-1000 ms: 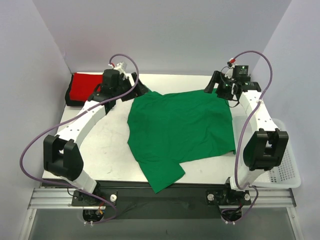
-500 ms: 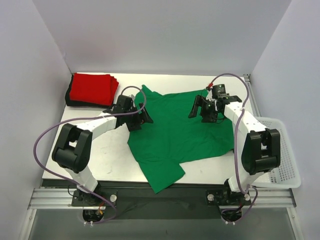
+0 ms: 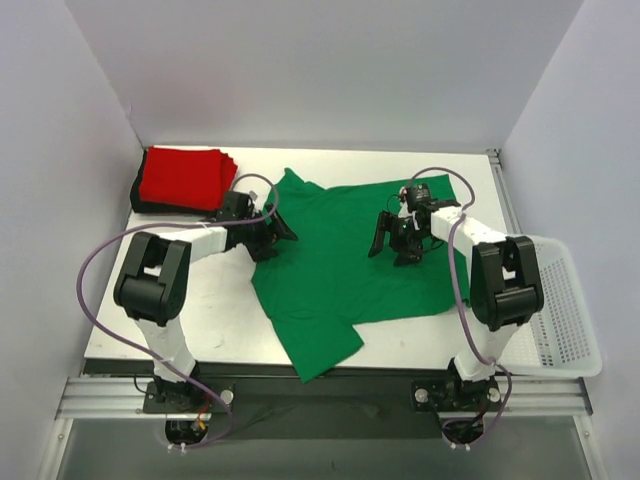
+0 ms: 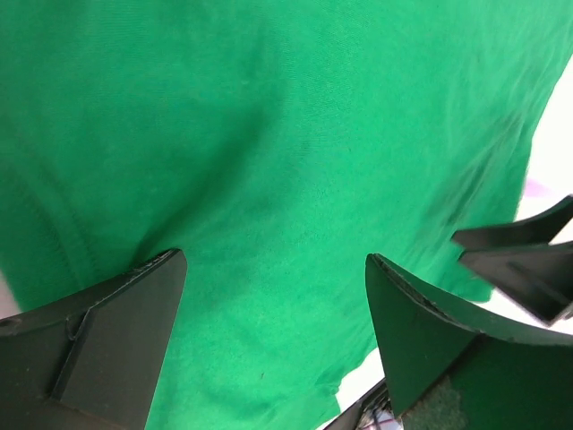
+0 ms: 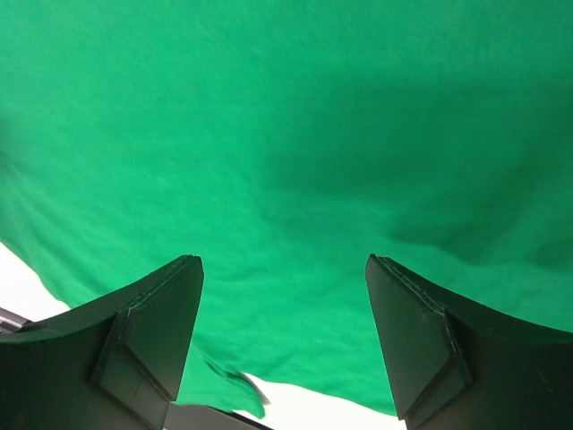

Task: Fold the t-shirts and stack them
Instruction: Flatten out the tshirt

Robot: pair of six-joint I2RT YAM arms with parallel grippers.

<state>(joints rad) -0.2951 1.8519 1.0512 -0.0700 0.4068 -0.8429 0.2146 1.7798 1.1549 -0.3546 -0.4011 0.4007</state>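
Left gripper (image 3: pixel 275 240) and right gripper (image 3: pixel 392 250) hover low over green t-shirt (image 3: pixel 335 280) — jaws apart.

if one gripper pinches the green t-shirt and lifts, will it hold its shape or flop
Likely floppy: the green t-shirt lies limp with soft wrinkles on the table, so it would probably sag from one pinch. It looks thin and light; a push would likely bunch it rather than slide it whole.

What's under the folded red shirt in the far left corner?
A folded black fabric garment lies under the folded red fabric t-shirt; only its left and near edges show. The rest is covered.
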